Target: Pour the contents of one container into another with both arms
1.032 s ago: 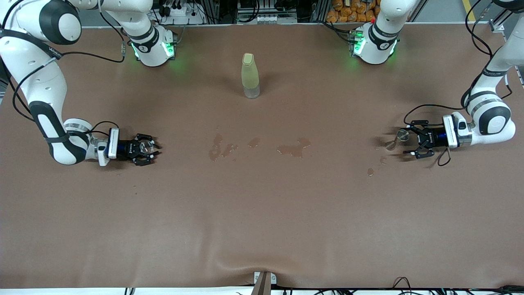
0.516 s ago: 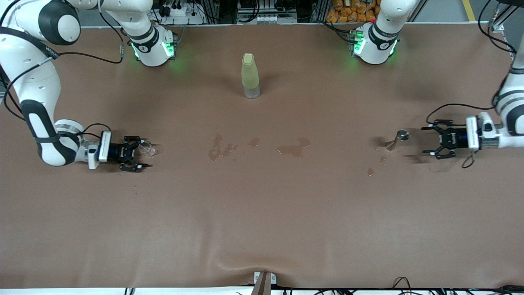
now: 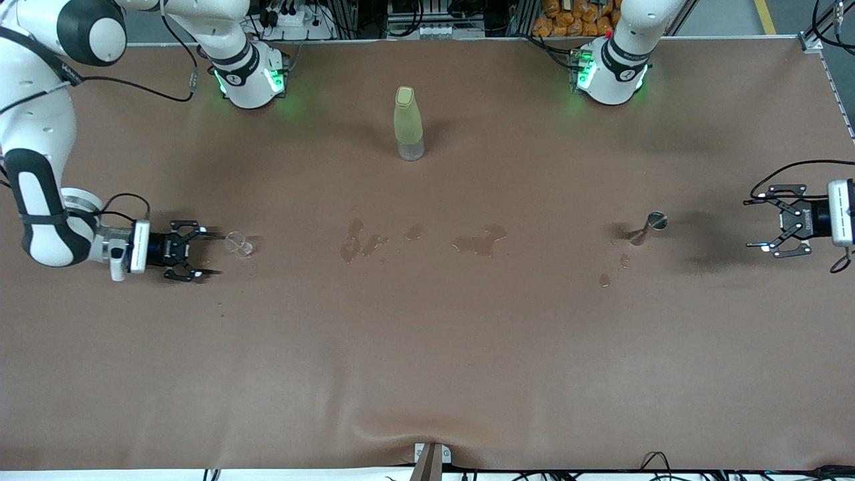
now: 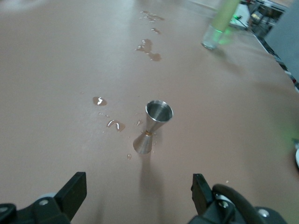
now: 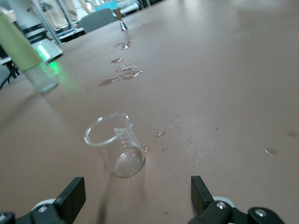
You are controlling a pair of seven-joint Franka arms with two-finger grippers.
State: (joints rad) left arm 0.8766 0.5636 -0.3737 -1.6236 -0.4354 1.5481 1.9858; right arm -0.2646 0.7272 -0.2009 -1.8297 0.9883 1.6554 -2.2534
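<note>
A small clear glass beaker (image 3: 239,244) (image 5: 116,144) stands upright on the brown table near the right arm's end. My right gripper (image 3: 208,252) (image 5: 138,196) is low over the table beside it, open and apart from it, with nothing between its fingers. Toward the left arm's end a steel jigger (image 3: 651,224) (image 4: 153,126) stands upright. Well clear of the jigger, at the table's edge, my left gripper (image 3: 753,224) (image 4: 138,196) is open and empty.
A yellow-green bottle (image 3: 408,123) (image 4: 217,28) (image 5: 28,56) stands mid-table, closer to the arm bases. Wet spill patches (image 3: 477,242) lie along the middle between beaker and jigger, with small drops (image 3: 604,279) by the jigger.
Both grippers have drawn back from their vessels toward their own table ends. The beaker and jigger, earlier between the fingers, now stand free on the table.
</note>
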